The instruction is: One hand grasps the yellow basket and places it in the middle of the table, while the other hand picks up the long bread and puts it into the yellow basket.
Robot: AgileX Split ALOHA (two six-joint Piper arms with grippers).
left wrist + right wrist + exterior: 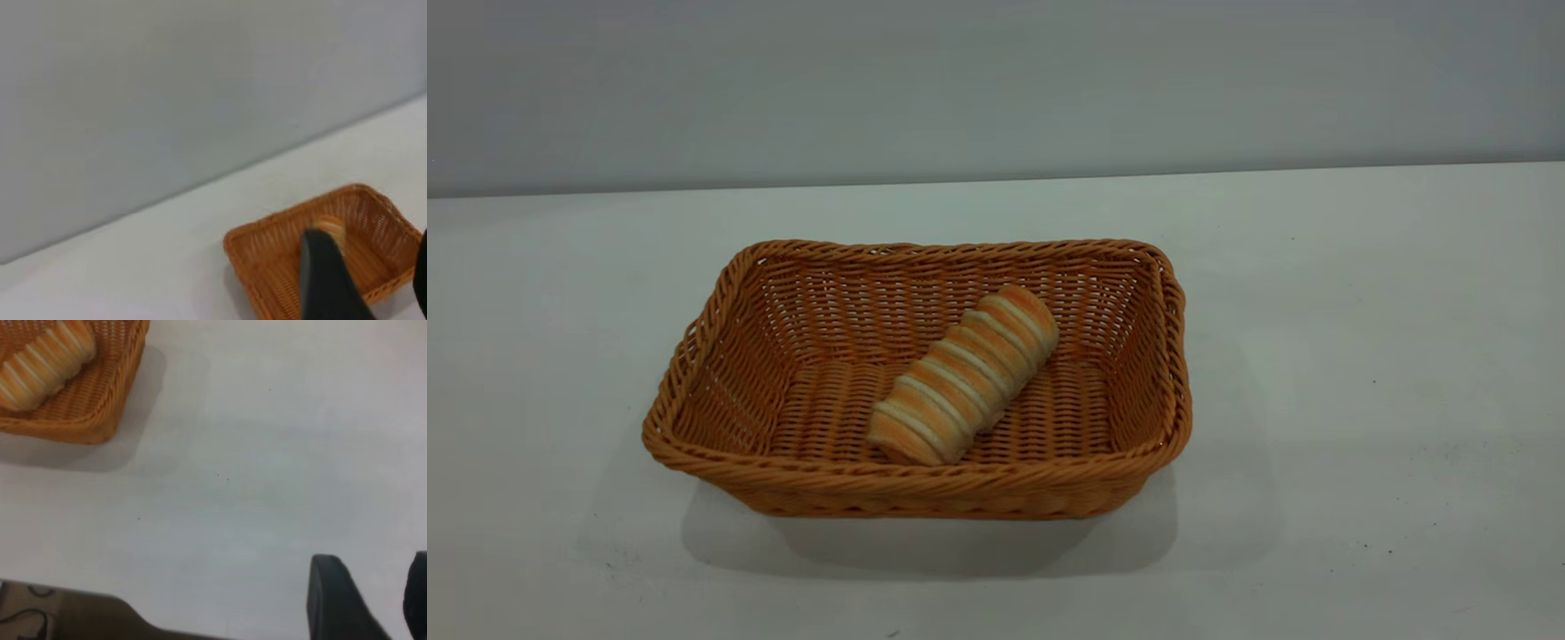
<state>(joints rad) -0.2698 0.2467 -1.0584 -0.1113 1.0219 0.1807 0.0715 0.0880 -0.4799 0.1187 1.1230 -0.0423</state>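
The yellow basket [800, 471] stands in the middle of the white table [1360, 356]. The long bread [965, 375] lies slantwise on its floor, one end raised against the far wall. Neither gripper appears in the exterior view. In the left wrist view my left gripper [368, 248] hangs open and empty, well off from the basket [267, 260]; one dark finger [327, 280] hides most of the bread [331, 229]. In the right wrist view my right gripper [373, 570] is only partly open over bare table, far from the basket's corner [100, 420] and the bread [43, 363].
A plain grey wall [996, 80] runs behind the table. The table's edge, with a dark strip [67, 620] beyond it, shows in the right wrist view. White tabletop lies all round the basket.
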